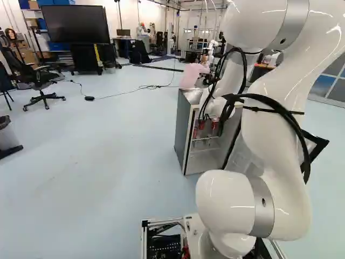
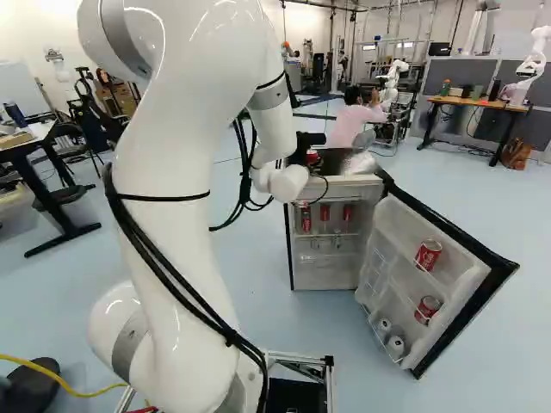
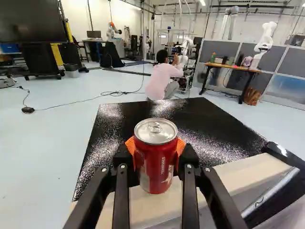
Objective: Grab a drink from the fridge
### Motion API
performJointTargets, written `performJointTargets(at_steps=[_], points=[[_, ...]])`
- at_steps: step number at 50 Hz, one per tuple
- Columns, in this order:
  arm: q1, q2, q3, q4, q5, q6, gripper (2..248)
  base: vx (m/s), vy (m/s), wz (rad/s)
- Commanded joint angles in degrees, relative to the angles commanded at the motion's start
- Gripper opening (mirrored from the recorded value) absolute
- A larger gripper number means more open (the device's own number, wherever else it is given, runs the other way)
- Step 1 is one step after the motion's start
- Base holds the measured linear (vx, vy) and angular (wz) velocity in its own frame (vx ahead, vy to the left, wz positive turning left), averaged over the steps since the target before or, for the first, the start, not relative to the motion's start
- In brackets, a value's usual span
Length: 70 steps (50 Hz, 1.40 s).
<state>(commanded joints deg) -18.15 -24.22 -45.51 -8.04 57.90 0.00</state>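
Pale floor | fridge, door wide open | tool pinching red can

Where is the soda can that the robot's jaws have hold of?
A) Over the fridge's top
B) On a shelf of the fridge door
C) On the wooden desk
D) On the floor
A: the red can is pinched between the jaws, over the front part of the fridge top.
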Motion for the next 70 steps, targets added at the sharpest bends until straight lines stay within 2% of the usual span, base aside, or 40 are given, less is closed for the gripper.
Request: performJointTargets(at_steps=[21, 22, 26, 27, 31, 32, 37, 38, 42, 43, 70], points=[[0.1, -1.12, -0.71, 0.0, 0.0, 0.0, 98, 0.0, 0.0, 0.0], [0.1, -1.12, -0.71, 0.0, 0.0, 0.0, 112, 0.0, 0.0, 0.0], [0.1, -1.12, -0.71, 0.0, 0.0, 0.0, 112, 0.0, 0.0, 0.0], [0.1, -1.12, -0.71, 0.0, 0.0, 0.0, 144, 0.0, 0.0, 0.0], [0.1, -1.12, -0.71, 0.0, 0.0, 0.0, 144, 0.0, 0.0, 0.0], [0.1, -1.12, -0.71, 0.0, 0.0, 0.0, 178, 0.0, 0.0, 0.0], [0.1, -1.05, -0.7, 0.0, 0.0, 0.0, 178, 0.0, 0.0, 0.0], [0.1, -0.99, -0.7, 0.0, 0.0, 0.0, 214, 0.0, 0.0, 0.0], [0.08, -0.53, -0.53, 0.0, 0.0, 0.0, 214, 0.0, 0.0, 0.0], [0.06, -0.33, -0.39, 0.0, 0.0, 0.0, 246, 0.0, 0.0, 0.0], [-1.23, 9.22, 7.42, 0.0, 0.0, 0.0, 247, 0.0, 0.0, 0.0]])
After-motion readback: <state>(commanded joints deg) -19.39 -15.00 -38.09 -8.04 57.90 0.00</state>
